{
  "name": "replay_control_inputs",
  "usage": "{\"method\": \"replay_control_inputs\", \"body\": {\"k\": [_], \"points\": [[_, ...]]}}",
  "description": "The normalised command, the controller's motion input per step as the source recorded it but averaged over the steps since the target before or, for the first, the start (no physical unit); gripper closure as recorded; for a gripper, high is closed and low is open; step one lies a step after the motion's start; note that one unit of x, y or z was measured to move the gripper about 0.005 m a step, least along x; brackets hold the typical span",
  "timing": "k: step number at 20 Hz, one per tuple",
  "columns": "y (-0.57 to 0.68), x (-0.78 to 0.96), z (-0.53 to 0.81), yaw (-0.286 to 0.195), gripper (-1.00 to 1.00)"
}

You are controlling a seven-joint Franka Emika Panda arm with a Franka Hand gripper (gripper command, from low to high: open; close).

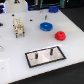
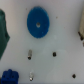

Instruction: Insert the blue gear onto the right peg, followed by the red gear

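The blue gear (image 1: 46,26) lies flat on the white table, to the exterior view's right of my gripper (image 1: 19,34). It also shows in the wrist view (image 2: 38,22). The red gear (image 1: 60,36) lies further right and nearer. The black-bordered white plate (image 1: 59,55) lies at the front with two dark pins. The right peg (image 1: 50,51) stands bare on it. My gripper hangs above the table, apart from both gears. Its fingers look slightly apart with nothing between them. They do not show in the wrist view.
Beyond the table's far edge lie a red object (image 1: 53,9) and a blue one (image 1: 2,10). The table ends at the exterior view's right. The wrist view shows a green shape (image 2: 4,31), a blue shape (image 2: 9,76) and small dark table marks (image 2: 54,52).
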Motion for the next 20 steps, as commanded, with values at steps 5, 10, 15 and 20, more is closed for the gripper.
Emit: {"method": "replay_control_inputs", "body": {"k": [5,10,15,20], "points": [[0.26,-0.49,-0.55,0.000,-1.00],[0.19,-0.44,-0.62,0.000,-1.00],[0.13,-0.33,-0.64,0.000,-1.00],[0.10,-0.22,-0.57,0.000,-1.00]]}}
